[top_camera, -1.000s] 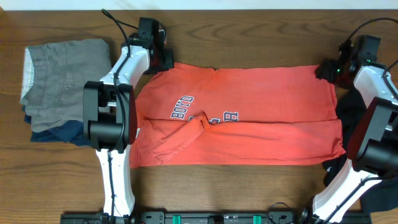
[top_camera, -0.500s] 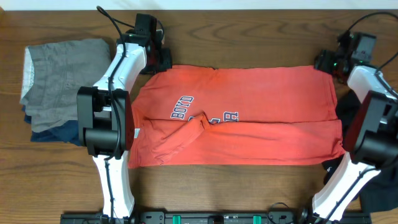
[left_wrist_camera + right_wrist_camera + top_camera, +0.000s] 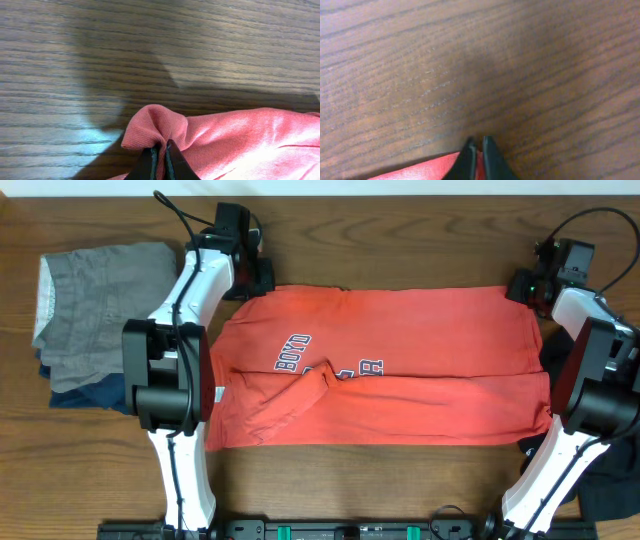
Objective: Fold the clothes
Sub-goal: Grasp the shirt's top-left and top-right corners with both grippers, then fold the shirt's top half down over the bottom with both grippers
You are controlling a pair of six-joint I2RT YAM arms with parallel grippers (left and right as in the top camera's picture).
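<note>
Evidently early: the coral-red T-shirt (image 3: 400, 370) lies spread sideways on the worktop (image 3: 400, 230) with one sleeve tucked in and the near side folded in. The black garment (image 3: 610, 490) waits crumpled at the right. The left gripper (image 3: 160, 155) and the right gripper (image 3: 476, 150) each pinch a far corner of the shirt. The lettering (image 3: 295, 352) reads "BOYD".

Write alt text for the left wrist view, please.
The left gripper is shut on a bunched edge of the coral-red cotton T-shirt, which lies on the dark brown wooden table.
</note>
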